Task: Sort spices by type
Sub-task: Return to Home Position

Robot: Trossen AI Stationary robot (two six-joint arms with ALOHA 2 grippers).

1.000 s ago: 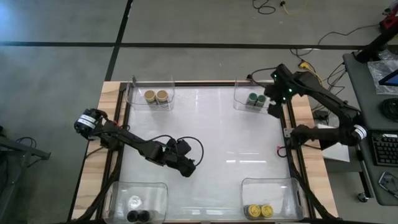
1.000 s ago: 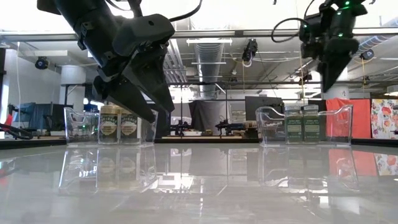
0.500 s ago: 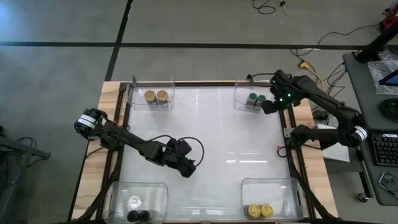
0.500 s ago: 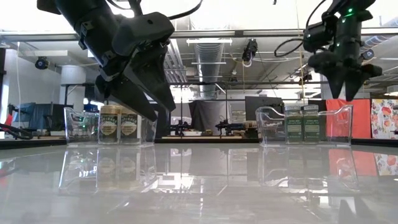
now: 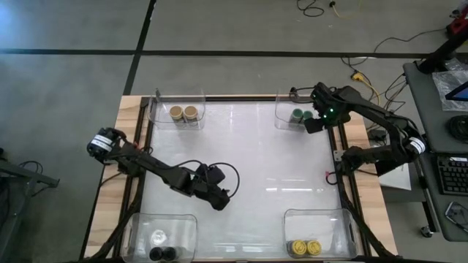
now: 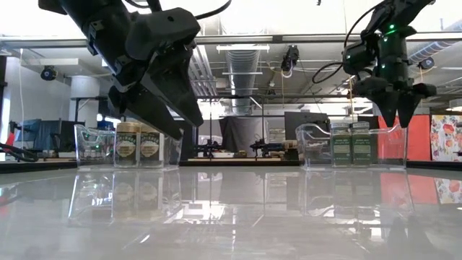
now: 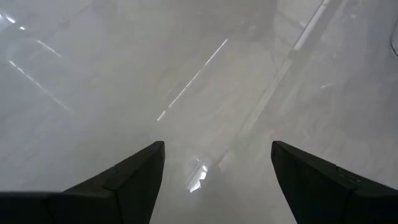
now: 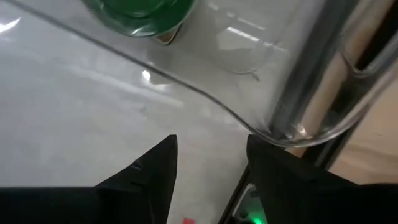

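Two green-lidded spice jars (image 5: 297, 115) stand in a clear tub (image 5: 281, 117) at the far right corner. My right gripper (image 5: 310, 124) hangs just beside that tub, pointing down, open, with nothing between its fingers (image 8: 211, 146); one green lid (image 8: 134, 9) shows behind the tub's wall (image 8: 205, 93). Two tan-lidded jars (image 5: 184, 113) stand in the far left tub, two yellow-lidded ones (image 5: 304, 248) in the near right tub, and two black-lidded ones (image 5: 162, 253) in the near left tub. My left gripper (image 5: 219, 201) hangs open over the bare table (image 7: 217, 146), left of centre.
The tubs stand at the table's four corners, and the white middle (image 5: 270, 161) lies between them. A pale round thing (image 5: 159, 237) lies in the near left tub. Wooden rails (image 5: 351, 131) and dark frame bars edge the table. A desk with a keyboard (image 5: 450, 175) stands to the right.
My right gripper has come down beside the green jars' tub and shifted a little toward it, rolling about its downward axis. Its fingertips stand closer together than half a second ago. My left gripper has kept still.
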